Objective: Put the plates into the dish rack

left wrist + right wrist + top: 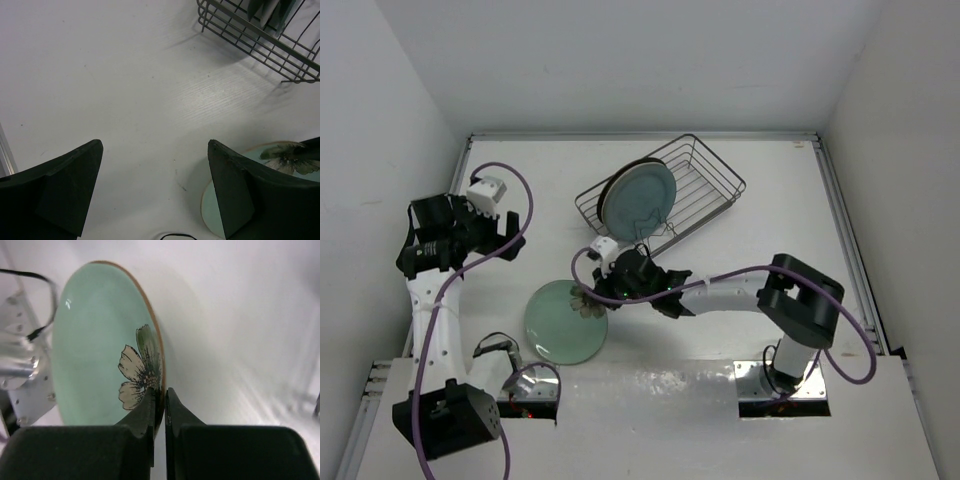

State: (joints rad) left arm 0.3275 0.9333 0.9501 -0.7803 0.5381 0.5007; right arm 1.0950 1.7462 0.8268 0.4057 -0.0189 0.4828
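Two plates (638, 198) stand in the dish rack (723, 173); right jaws clamp the remaining green plate (560, 325); left jaws apart.

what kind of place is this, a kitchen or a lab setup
Most likely a robot lab test bench, not a kitchen: a bare white table boxed in by plain white walls, robot arms bolted at its near edge, and only a wire dish rack and plates as props.
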